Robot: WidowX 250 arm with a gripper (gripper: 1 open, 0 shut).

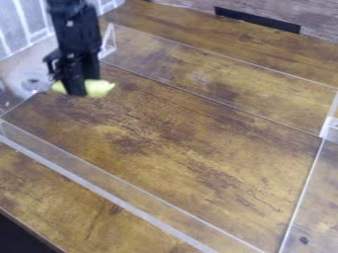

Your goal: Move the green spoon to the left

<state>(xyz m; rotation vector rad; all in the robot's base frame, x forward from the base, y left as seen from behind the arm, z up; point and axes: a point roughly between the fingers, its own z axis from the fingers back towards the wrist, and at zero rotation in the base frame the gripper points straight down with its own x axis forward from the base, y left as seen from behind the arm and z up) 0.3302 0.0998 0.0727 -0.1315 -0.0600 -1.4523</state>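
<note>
- The black robot end effector (pixel 75 81) is pointing straight down at the far left of the brown wooden bench (pixel 199 128), inside the low clear plastic walls (pixel 132 203) that are fencing in the work area.
- Its jaws are standing nearly closed and are clamping the small green spoon with the thick, rounded yellow-green plastic handle (pixel 87 88); the handle is sticking out sideways from between the fingers, just above the wood.
- The spoon's shiny silver bowl (pixel 30 82) is showing as a pale blur to the left of the end effector, near the left wall; its exact outline is too smeared to read.
- The spoon is looking light and stiff, so it is likely asking little force of the grip.
- The chunky plastic handle is offering the best hold: it is wide and rounded, and probably less slippery than the thin metal bowl.
- Gripped across the handle, the spoon may be inclined to pivot, since the bowl end is hanging out to one side.
- The spoon is already lying well to the left, so the task is appearing close to done, with setting down and letting go remaining.
</note>
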